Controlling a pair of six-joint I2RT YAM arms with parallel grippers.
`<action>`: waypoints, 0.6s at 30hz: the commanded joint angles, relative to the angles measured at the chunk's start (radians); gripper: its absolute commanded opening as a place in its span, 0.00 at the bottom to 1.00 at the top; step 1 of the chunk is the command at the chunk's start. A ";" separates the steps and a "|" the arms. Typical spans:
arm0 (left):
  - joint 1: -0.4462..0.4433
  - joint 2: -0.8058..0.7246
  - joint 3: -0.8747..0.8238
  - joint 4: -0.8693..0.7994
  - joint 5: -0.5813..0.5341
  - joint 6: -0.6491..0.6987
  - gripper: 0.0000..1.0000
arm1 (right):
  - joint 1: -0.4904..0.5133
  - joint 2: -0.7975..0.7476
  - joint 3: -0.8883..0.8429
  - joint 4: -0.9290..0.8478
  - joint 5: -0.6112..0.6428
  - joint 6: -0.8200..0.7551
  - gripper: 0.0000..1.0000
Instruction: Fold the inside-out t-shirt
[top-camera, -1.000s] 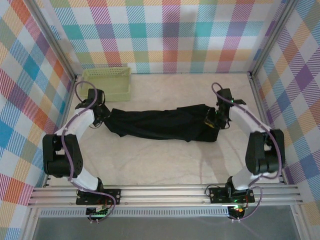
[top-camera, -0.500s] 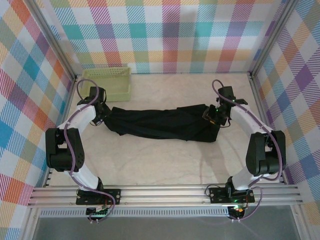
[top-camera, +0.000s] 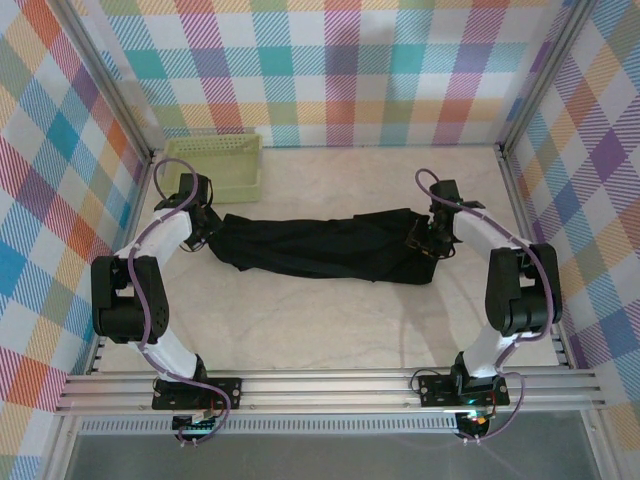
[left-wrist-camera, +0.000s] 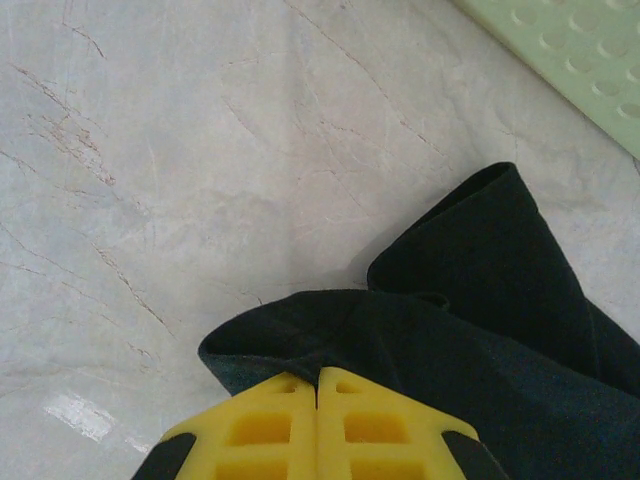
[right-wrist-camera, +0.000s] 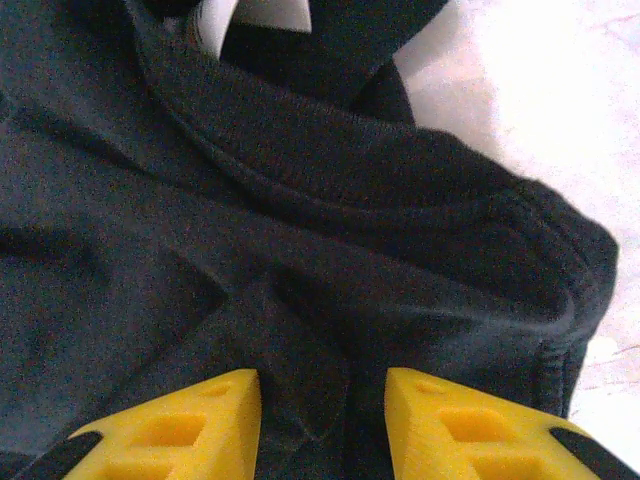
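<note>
Nearest, the metal rail (top-camera: 330, 390) carries both arm bases, and beyond it lies a bare stretch of the pale marbled table (top-camera: 320, 330). Across the middle of the table the inside-out t-shirt (top-camera: 320, 250) lies bunched into a long black band running left to right. At its left end the left gripper (top-camera: 206, 228) has its yellow fingers (left-wrist-camera: 260, 430) pressed together, pinching a fold of the cloth at their tips. At the right end the right gripper (top-camera: 425, 240) sits low over a ribbed hem, its jaws partly apart and nothing clamped between them. Farther back, in the far left corner, stands a pale green lattice basket (top-camera: 213, 165), just beyond the shirt's left end and apart from it. Plaid walls (top-camera: 330, 70) close off the back and sides.
</note>
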 joint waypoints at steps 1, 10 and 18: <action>-0.008 -0.013 -0.018 -0.009 0.006 0.006 0.00 | -0.004 0.029 0.042 0.012 0.023 -0.018 0.33; -0.009 -0.026 -0.026 -0.007 0.021 0.007 0.00 | -0.005 -0.022 0.054 -0.030 0.041 -0.021 0.00; -0.021 -0.208 0.002 -0.009 0.107 0.006 0.00 | -0.016 -0.343 0.232 -0.247 0.056 -0.005 0.00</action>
